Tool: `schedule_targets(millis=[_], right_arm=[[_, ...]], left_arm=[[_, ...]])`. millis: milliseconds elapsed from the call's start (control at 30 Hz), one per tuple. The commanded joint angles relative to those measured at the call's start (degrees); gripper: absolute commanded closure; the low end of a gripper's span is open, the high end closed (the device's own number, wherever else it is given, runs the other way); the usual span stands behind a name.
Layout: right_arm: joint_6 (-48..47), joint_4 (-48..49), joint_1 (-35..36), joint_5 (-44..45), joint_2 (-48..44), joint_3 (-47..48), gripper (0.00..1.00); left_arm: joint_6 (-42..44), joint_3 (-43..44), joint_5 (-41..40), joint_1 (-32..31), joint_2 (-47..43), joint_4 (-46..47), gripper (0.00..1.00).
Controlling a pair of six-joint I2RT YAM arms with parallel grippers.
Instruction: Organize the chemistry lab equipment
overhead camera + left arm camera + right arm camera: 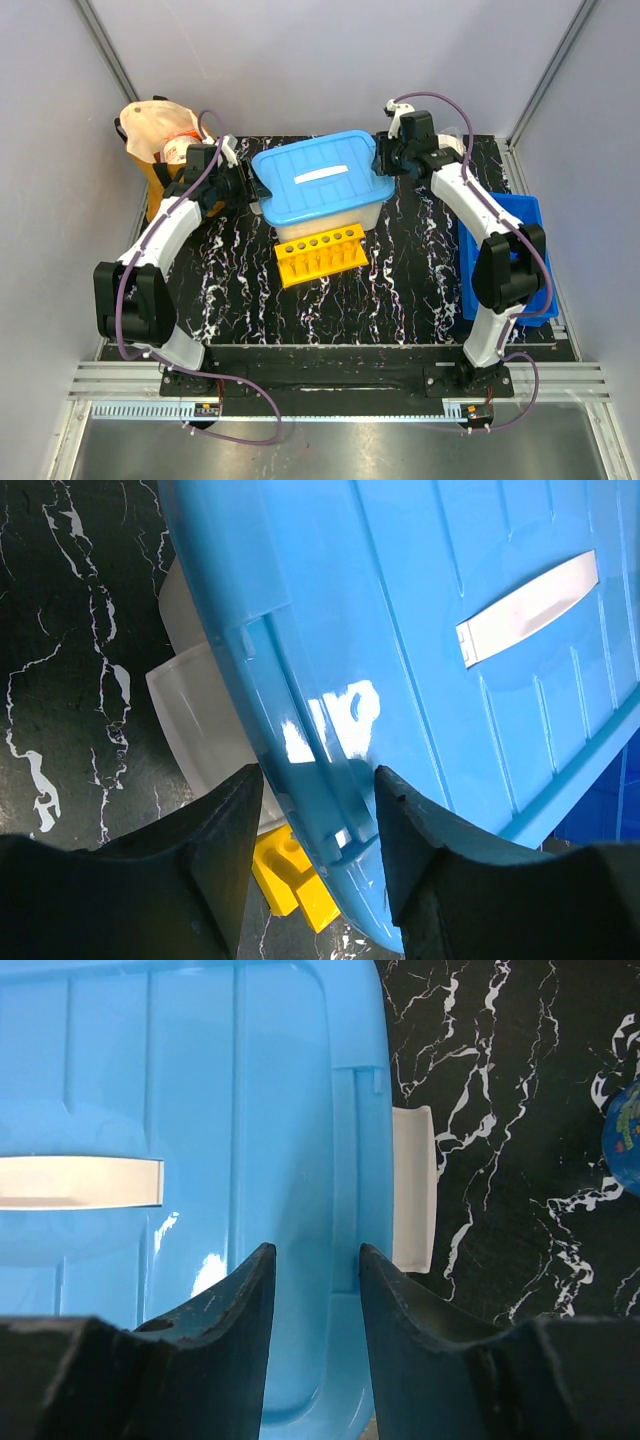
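Overhead view only: a clear box (372,212) with a blue lid (320,178) stands mid-tabletop (400,290), with both arms reaching in to its two short ends. This view also shows a brown cloth bag (150,125) at the far left corner and a blue bin (535,210) at the right edge.
Left wrist view only: the lid's white handle strip, a frosted corner of the box under the lid's overhang, and a corner of the rack below the lid's edge.
Right wrist view only: a white tab on the box's end wall and a blue round item (625,1140), cut off at the picture's edge.
Left pincer (318,775): narrow gap, pinching the lid's left rim, one finger outside the edge and one on top.
Right pincer (315,1250): part open, straddling the lid's right rim.
Yellow test-tube rack (320,255): lies on the tabletop just in front of the box, about midway between the two pincers and apart from both; it has a row of round holes along its top.
Box contents: hidden by the lid.
Bin contents: cannot tell, as the right arm covers much of it.
Bag contents: open at the top, with something orange and white at the mouth.
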Motion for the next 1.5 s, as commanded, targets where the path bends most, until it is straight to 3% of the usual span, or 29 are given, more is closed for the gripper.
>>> schedule_targets(millis=[0, 133, 367, 500, 1033, 1467], right_arm=[[4.8, -0.1, -1.7, -2.4, 0.9, -1.0, 0.55], [5.0, -0.3, -2.0, -3.6, 0.8, -1.1, 0.48], [4.8, -2.4, -3.2, -8.2, 1.6, 7.1, 0.11], [4.1, -3.0, -4.3, -10.4, 3.9, 10.6, 0.0], [6.3, -6.0, -9.5, -26.1, 12.0, 16.3, 0.0], [10.0, -7.4, -10.9, -33.5, 14.3, 14.3, 0.01]], left_arm=[[0.8, -0.5, 1.4, 0.1, 0.4, 1.8, 0.48], [1.1, -0.7, 0.9, 0.0, 0.2, 1.8, 0.48], [1.1, -0.6, 0.8, 0.0, 0.6, 1.8, 0.48], [1.3, -0.9, 0.8, 0.0, 0.7, 1.8, 0.48], [2.1, -1.6, 0.5, -0.7, 1.9, 1.6, 0.47], [2.2, -1.4, 0.4, -0.7, 2.1, 1.4, 0.47]])
